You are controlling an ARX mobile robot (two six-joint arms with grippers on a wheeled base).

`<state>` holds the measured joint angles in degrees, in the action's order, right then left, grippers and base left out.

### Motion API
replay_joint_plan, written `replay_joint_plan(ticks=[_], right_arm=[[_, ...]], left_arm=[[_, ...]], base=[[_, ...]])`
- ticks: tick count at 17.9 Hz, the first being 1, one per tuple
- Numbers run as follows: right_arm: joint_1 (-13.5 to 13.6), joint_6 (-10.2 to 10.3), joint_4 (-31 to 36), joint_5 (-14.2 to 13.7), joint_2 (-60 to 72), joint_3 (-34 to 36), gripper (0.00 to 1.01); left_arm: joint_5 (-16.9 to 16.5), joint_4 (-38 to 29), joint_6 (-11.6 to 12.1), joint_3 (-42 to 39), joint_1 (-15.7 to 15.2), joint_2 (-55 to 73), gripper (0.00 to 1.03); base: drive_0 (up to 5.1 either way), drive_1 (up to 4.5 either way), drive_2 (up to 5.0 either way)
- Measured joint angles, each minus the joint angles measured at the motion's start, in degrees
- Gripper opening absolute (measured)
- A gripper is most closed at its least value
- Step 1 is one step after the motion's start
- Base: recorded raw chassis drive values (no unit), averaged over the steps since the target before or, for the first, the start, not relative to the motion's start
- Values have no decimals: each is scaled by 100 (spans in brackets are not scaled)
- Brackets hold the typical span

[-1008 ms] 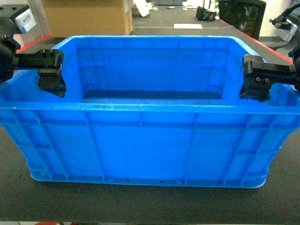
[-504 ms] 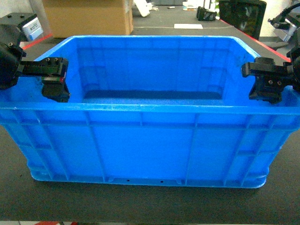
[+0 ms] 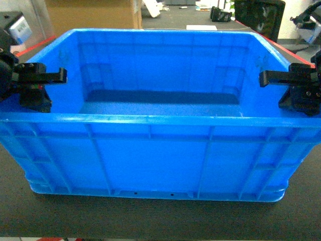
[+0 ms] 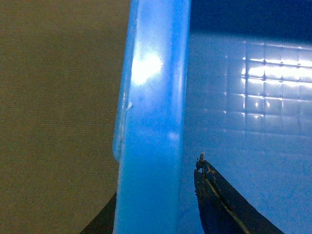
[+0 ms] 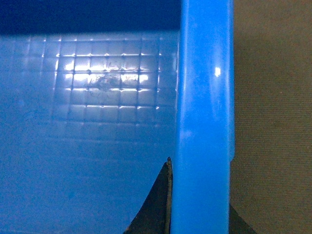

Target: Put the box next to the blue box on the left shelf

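The box (image 3: pixel 150 150), a large bright-blue ribbed crate, fills the head view and stands on a dark mat. My left gripper (image 3: pixel 40 88) straddles its left rim (image 4: pixel 151 122). In the left wrist view the inner finger (image 4: pixel 214 200) stands a little apart from the rim, so this gripper (image 4: pixel 156 195) is open. My right gripper (image 3: pixel 293 90) straddles the right rim (image 5: pixel 204 122), and its inner finger (image 5: pixel 158 204) presses against that rim; this gripper (image 5: pixel 202 190) is shut on it. The left shelf and the other blue box are out of view.
A cardboard carton (image 3: pixel 90 15) stands behind the crate at the back left. A white sheet (image 3: pixel 200 27) lies on the far table, and a black chair (image 3: pixel 258 17) is at the back right. Red tape (image 3: pixel 37 44) marks the table edge on the left.
Both grippers have moved only slightly and still sit over the side rims. The crate's rim looks wider and nearer in the head view.
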<state>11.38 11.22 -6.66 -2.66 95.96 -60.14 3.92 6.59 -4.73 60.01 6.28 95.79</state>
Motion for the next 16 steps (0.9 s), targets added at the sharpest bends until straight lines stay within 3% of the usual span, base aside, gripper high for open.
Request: replay_joint_plan(ticks=[4,10,16], right_arm=[[144,-133,531,-354,-1071,238,8],[299,-605,1676,-820,-2243,997,7],[299,-673,1733,-841,-2256,1104,7]], left_arm=[[247,-1027,-55,-564,107,-1246,31],[299,-2275,-170,-1351,254,-2332,30],[295,-2240,-229,-1443,258,-2343,30]], base=[[0,0,0],[0,0,0],[0,0,0]])
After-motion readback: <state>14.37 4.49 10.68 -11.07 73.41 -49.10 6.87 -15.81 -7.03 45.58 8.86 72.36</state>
